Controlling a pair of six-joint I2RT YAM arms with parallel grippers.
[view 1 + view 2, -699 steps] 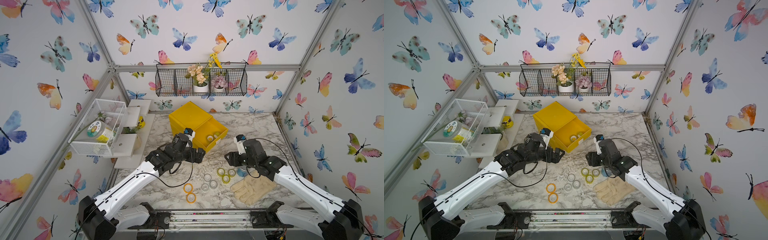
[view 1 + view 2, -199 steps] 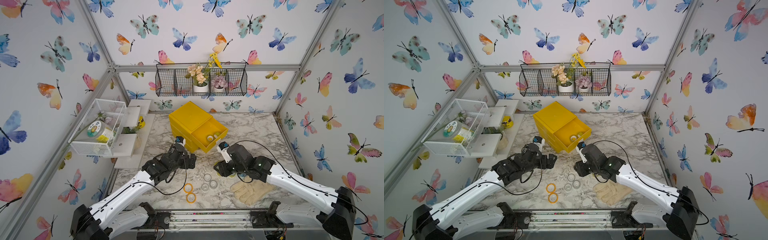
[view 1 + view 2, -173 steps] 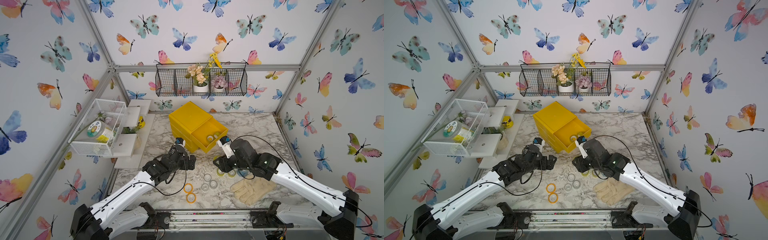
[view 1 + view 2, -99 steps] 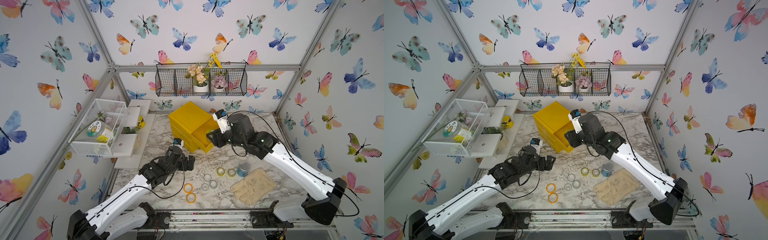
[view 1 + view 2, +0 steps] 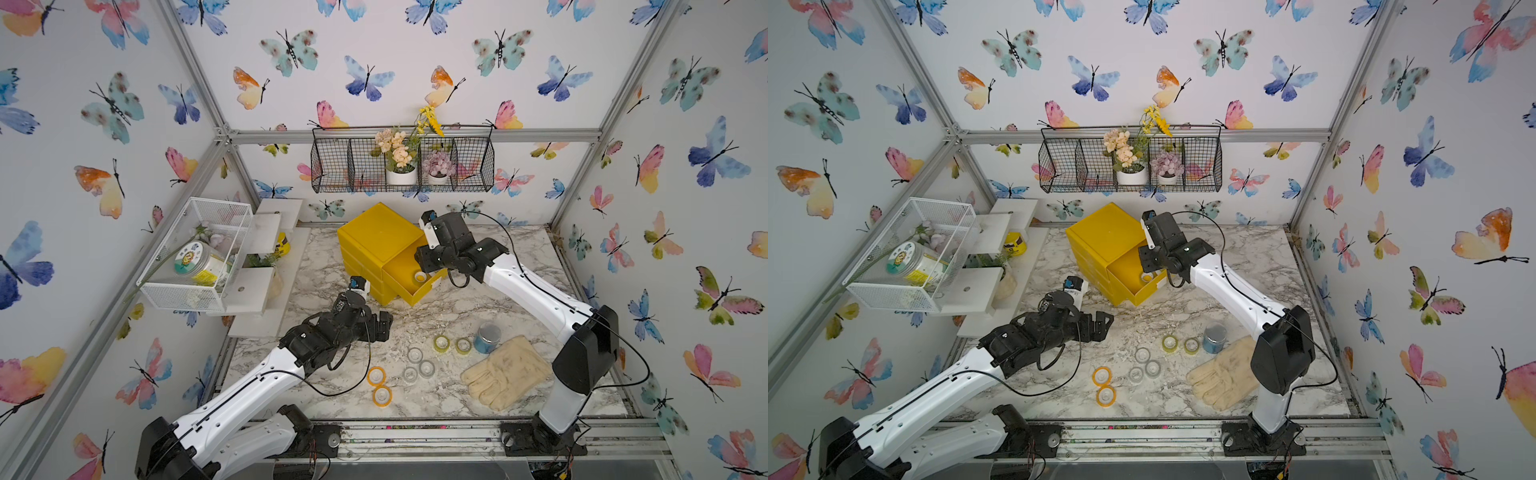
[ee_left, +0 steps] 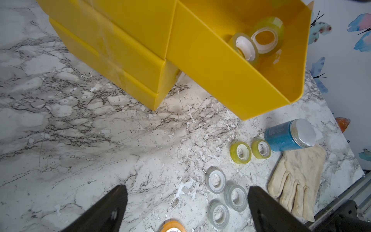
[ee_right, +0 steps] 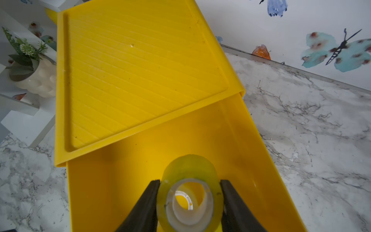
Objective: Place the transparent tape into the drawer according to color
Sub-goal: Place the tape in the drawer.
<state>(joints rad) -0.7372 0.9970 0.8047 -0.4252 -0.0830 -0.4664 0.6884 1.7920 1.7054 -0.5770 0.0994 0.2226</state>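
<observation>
1. The right gripper is closed on one yellow-green roll. Its two fingers press the round outside of the roll from both sides.
2. This held roll hangs over the open drawer, between the two side walls, and there is free space on each side. The front edge of the yellow cabinet is apart from it.
3. Two other yellow-green rolls lie inside the drawer, close to its front wall.
4. The left gripper is wide open and holds nothing. It hovers over bare marble, apart from the corner of the cabinet.
5. Near the left gripper, toward the front rail, lie three colourless rolls, close to each other, and two orange rolls beside them.
6. A pair of yellow-green rolls stands on the table just beside a blue tin. A pale glove lies near the tin.
7. The marble table is bare between the cabinet and these rolls.
8. The walls have butterfly paper. A wire basket with flowers hangs on the back wall, and a white shelf stands at the table's side.
</observation>
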